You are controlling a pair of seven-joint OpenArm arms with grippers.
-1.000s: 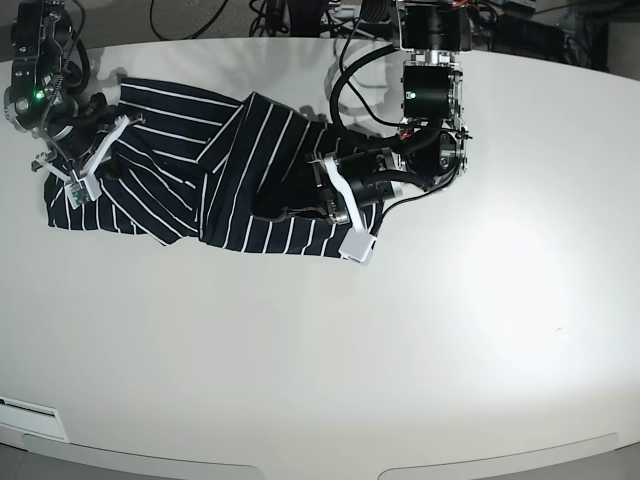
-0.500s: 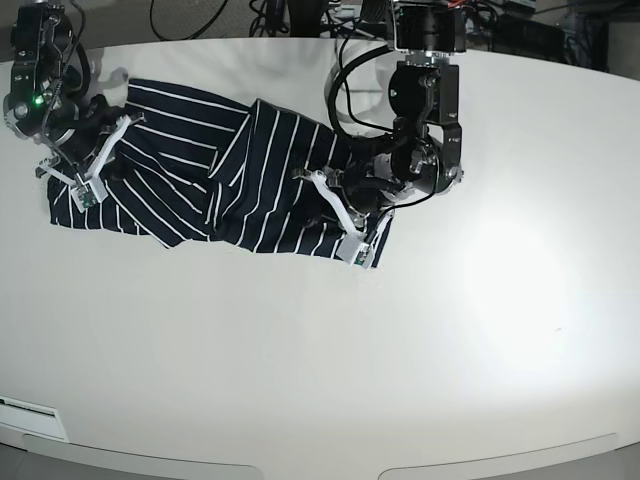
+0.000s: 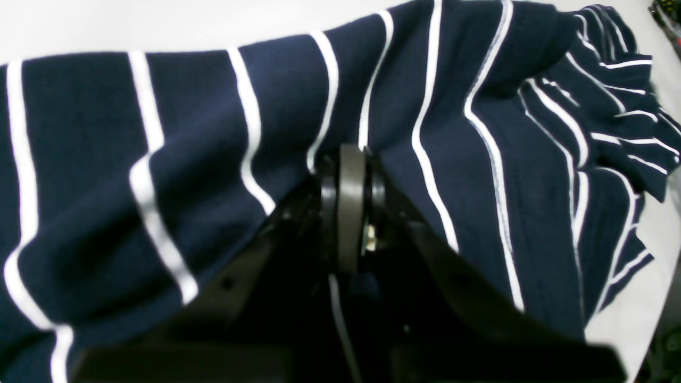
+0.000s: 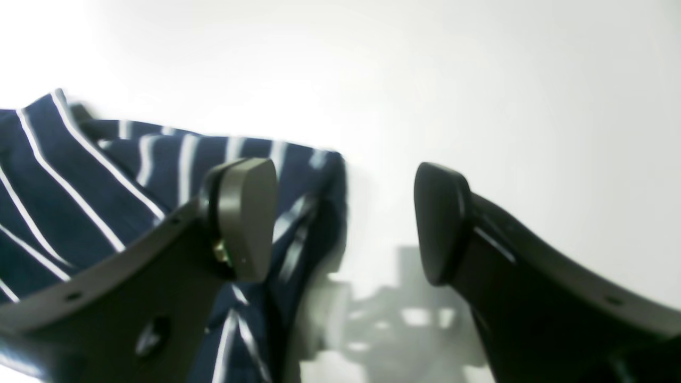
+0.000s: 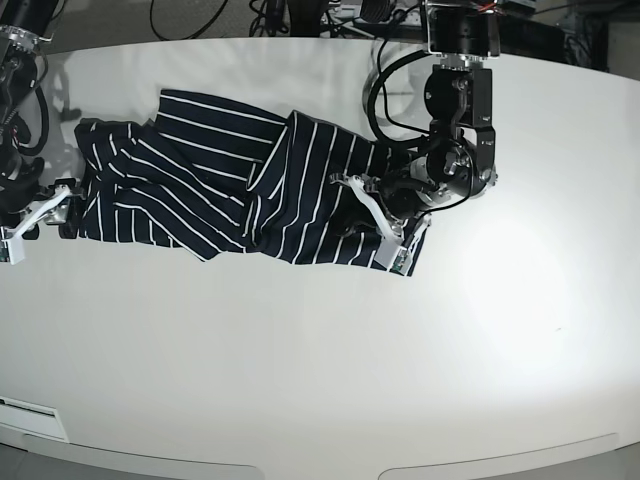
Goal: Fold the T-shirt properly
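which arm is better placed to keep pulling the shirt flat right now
Left. Its end effector is shut on the T-shirt, pinching a fold of cloth. The right end effector is open at the shirt's edge, holding nothing.

No legible text or labels

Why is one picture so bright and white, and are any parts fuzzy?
Right wrist view: strong light washes the white table out, the open right gripper casts a grey shadow, and the dark navy T-shirt with thin white stripes looks soft. Left wrist view: the nearest cloth on the left is blurred. Base view: a bright glare patch sits on the table's right side.
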